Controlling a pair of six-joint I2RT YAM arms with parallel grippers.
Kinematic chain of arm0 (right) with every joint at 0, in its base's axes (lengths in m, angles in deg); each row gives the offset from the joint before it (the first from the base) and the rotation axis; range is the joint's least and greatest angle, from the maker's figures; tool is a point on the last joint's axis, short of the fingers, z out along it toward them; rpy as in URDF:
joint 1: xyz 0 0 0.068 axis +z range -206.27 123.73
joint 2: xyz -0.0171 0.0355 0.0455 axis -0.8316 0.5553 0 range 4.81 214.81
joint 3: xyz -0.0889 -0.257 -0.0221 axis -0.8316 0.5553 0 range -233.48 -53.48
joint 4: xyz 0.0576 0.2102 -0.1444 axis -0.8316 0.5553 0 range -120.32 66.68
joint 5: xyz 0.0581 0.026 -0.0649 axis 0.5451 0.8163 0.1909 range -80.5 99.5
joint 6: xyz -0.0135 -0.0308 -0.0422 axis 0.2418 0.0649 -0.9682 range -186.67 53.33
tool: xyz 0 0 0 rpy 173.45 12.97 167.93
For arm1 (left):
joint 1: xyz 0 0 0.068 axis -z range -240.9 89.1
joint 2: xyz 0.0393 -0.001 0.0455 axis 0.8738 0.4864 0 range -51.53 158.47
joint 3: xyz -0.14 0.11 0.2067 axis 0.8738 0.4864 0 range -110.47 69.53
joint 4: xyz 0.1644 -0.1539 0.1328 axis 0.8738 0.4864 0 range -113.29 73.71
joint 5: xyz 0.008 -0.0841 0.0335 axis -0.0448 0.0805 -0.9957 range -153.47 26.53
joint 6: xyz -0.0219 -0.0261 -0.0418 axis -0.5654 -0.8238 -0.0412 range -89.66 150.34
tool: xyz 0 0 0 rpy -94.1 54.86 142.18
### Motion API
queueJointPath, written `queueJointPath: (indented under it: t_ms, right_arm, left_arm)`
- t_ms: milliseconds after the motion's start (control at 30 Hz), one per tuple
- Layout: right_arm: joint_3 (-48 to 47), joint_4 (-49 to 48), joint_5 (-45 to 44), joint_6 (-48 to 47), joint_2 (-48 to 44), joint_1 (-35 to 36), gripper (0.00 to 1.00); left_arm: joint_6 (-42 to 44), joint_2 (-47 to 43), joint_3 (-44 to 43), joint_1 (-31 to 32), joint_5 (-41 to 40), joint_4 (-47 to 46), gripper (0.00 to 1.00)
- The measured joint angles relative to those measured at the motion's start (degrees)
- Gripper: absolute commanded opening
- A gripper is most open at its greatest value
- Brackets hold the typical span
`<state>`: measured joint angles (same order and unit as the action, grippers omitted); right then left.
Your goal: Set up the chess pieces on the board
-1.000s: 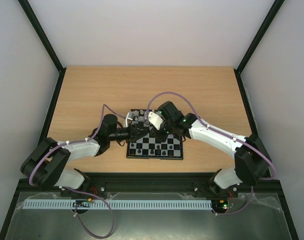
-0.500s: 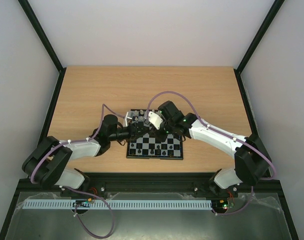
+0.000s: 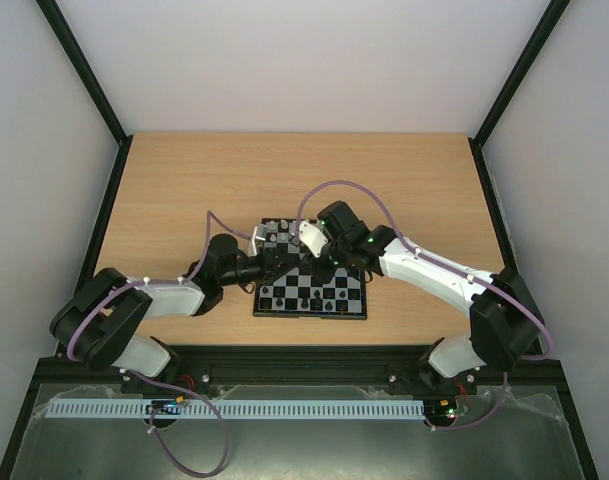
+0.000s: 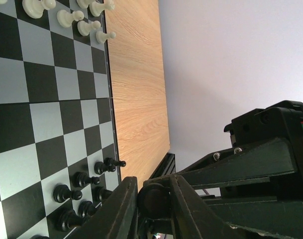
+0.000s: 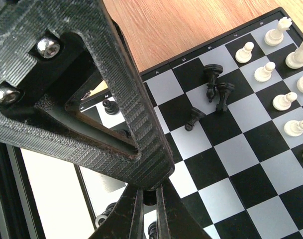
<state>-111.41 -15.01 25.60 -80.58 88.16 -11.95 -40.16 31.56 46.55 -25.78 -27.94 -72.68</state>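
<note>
The board [image 3: 310, 313] lies at the table's near middle, both grippers meeting over its left part. My left gripper [image 3: 276, 262] is shut on the round base of a black chess piece [image 4: 155, 200], held between its fingers [image 4: 116, 211]. My right gripper [image 3: 321, 264] reaches in from the right; its fingers [image 5: 135, 214] are closed on a small dark part [image 5: 150, 197], apparently the same piece. White pieces [image 4: 66, 18] stand in rows at one end, black pieces [image 4: 81, 179] at the other. Three black pieces [image 5: 216, 89] lie fallen on middle squares.
The wooden table [image 3: 184, 190] stretches beyond the board on all sides. A black frame rail [image 3: 314, 355] runs along the near edge. In the right wrist view the left gripper's ribbed finger [image 5: 126, 99] hides much of the board's black end.
The left arm has shifted a little toward the board, its wrist lower and further right. The right arm has hardly moved. Both grippers stay together over the board.
</note>
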Motion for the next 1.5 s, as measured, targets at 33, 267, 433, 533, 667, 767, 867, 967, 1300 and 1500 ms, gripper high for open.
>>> queueJointPath:
  t_ms: [33,267,433,533,667,767,867,967,1300,1500]
  right_arm:
    - [0.0,0.04,0.04,0.09,0.0,-0.07,0.06]
    - [0.0,-0.24,0.85,1.42,-0.26,-1.18,0.28]
    - [0.04,-0.63,7.43,5.22,-4.04,-8.13,0.3]
    - [0.55,-2.08,13.49,8.52,-6.8,-12.68,0.32]
    - [1.25,-5.27,23.96,16.0,-7.5,-17.05,0.34]
    - [1.62,-8.94,32.26,23.08,-5.46,-18.62,0.36]
    - [2.21,-14.25,40.22,31.04,-1.44,-18.93,0.36]
    - [3.37,-17.46,44.7,36.17,1.7,-18.91,0.36]
    - [5.73,-24.87,50.6,44.28,3.85,-18.91,0.32]
    - [6.03,-27.36,52.13,46.75,5.07,-18.8,0.28]
  left_arm:
    - [-0.2,0.04,0.0,0.11,-0.13,-0.22,0.2]
    - [-0.63,-0.59,0.92,0.59,-2.23,-1.18,0.15]
    - [-0.72,-4.11,3.08,0.68,-4.81,-1.95,0.15]
    - [-0.63,-6.75,4.0,1.05,-6.93,-2.91,0.15]
    - [-0.52,-9.38,4.96,2.14,-9.86,-4.92,0.15]
    - [-0.46,-10.21,5.38,2.84,-11.63,-6.64,0.15]
    - [-0.48,-10.36,5.38,3.74,-13.33,-8.44,0.15]
    - [-0.59,-10.36,5.4,4.52,-14.78,-10.08,0.15]
    - [-1.99,-8.92,5.4,5.6,-16.76,-13.64,0.15]
    - [-3.06,-6.43,5.38,6.08,-17.09,-15.04,0.15]
